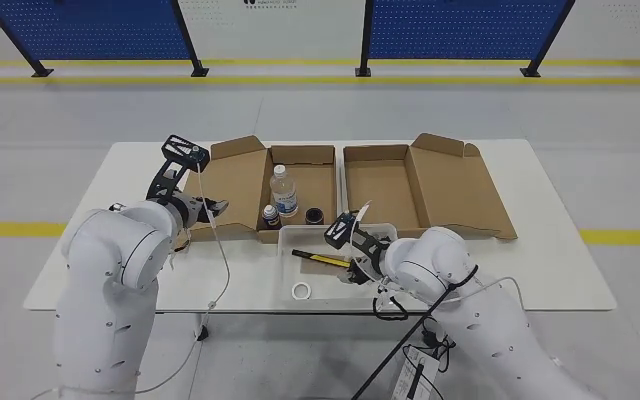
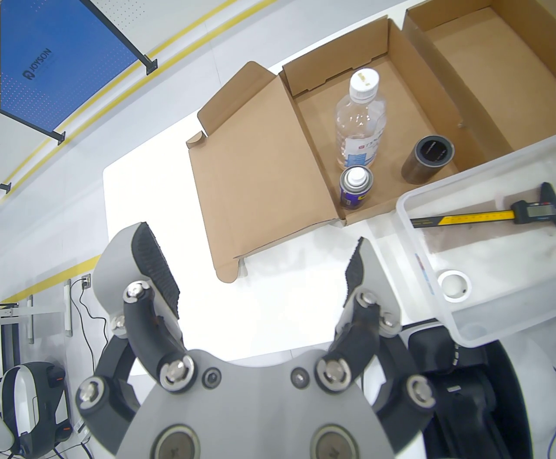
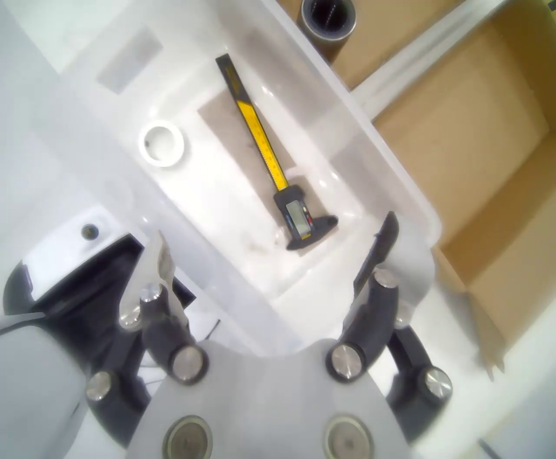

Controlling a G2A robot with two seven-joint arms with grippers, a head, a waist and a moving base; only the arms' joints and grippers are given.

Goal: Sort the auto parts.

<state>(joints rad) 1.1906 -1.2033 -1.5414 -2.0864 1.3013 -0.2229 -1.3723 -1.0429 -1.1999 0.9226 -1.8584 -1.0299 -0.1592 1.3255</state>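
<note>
A white plastic tray [image 1: 285, 238] at the table's front holds a yellow-and-black digital caliper [image 1: 318, 258] [image 3: 265, 152] [image 2: 478, 216] and a white ring [image 1: 301, 291] [image 3: 162, 142] [image 2: 454, 284]. My right gripper [image 3: 273, 237] [image 1: 352, 262] hangs open just above the caliper's display end, holding nothing. The left cardboard box [image 1: 235, 185] [image 2: 260, 174] holds an upright clear bottle [image 1: 284, 190] [image 2: 360, 126], a small spray can [image 1: 270, 214] [image 2: 355, 187] and a black cylinder [image 1: 314, 215] [image 2: 428, 158] [image 3: 328, 21]. My left gripper [image 2: 254, 252] [image 1: 213, 208] is open and empty over the box's flap.
A second open cardboard box [image 1: 440, 190] [image 3: 469, 143] [image 2: 478, 56] lies to the right of the first, with nothing in it. The tray's far rim [image 3: 382, 143] nearly touches both boxes. Bare white table surrounds them; blue panels stand on the floor beyond.
</note>
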